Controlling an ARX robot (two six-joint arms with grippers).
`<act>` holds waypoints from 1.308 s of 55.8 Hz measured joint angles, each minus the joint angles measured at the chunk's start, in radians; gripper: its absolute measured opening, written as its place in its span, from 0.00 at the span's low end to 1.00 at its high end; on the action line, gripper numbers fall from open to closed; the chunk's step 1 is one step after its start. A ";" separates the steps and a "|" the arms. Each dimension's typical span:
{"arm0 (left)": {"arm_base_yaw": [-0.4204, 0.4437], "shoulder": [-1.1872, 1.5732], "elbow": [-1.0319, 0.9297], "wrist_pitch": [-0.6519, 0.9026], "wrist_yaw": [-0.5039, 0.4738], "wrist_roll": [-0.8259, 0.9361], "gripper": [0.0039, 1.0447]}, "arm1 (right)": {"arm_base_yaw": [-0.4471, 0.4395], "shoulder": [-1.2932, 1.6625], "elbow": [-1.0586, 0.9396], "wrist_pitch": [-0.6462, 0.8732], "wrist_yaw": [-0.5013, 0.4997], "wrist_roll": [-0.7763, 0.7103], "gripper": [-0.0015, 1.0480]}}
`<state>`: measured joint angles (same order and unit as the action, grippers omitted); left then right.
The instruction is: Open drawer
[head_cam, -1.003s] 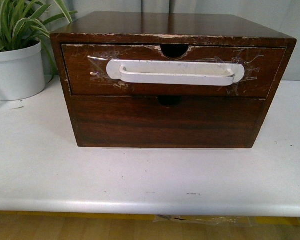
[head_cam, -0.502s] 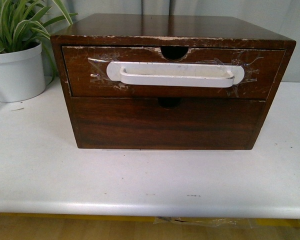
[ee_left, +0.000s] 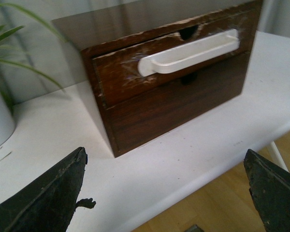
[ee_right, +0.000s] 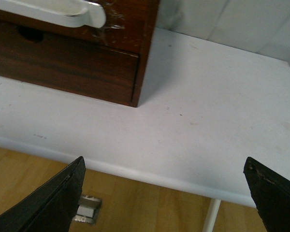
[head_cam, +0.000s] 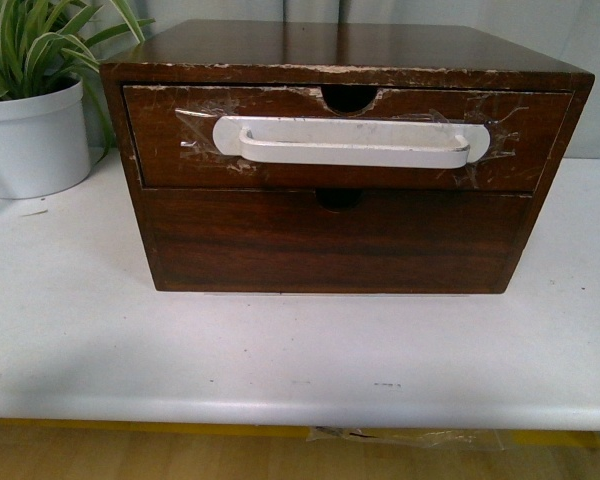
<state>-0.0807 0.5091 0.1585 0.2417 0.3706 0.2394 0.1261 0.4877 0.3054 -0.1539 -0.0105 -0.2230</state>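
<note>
Front view showed, from left to right, a potted plant [head_cam: 30,120] in a white pot at about ten o'clock of a dark wooden chest [head_cam: 345,45], both standing on the white counter [head_cam: 280,350]. The drawer [head_cam: 345,179], the scuffed upper one of two fronts, sat shut and flush in the chest. It had a half-round notch [head_cam: 348,99] at twelve o'clock on its top edge and a long white bar handle [head_cam: 350,143] held across its middle by clear tape. The plain lower front [head_cam: 335,240] lay at six o'clock of it. Neither arm appeared in this view. In the left wrist view the left tool [ee_left: 164,151] hung spread wide and empty, well apart from the chest. In the right wrist view the right tool [ee_right: 164,159] was likewise spread wide with nothing in it, above the counter's front edge near the chest's right corner. The task looked to be at its very start, with the approach not yet made. The next move would probably call for one tool to reach the bar, close around it and pull straight outward, gently, since the taped handle might peel off or the chest might slide. No brand, label or writing could be read anywhere.
</note>
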 joint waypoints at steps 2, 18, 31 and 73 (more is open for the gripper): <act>0.002 0.071 0.034 0.013 0.044 0.049 0.94 | 0.015 0.051 0.032 0.004 -0.008 -0.025 0.91; 0.001 0.544 0.336 -0.099 0.227 0.426 0.94 | 0.049 0.348 0.261 0.016 -0.148 -0.131 0.91; -0.026 0.821 0.640 -0.249 0.296 0.577 0.94 | 0.065 0.578 0.478 -0.084 -0.251 -0.236 0.91; -0.249 1.079 0.938 -0.452 0.232 0.737 0.94 | 0.067 0.695 0.573 -0.177 -0.284 -0.327 0.91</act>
<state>-0.3298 1.5883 1.0962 -0.2100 0.6025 0.9760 0.1932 1.1824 0.8780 -0.3305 -0.2943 -0.5495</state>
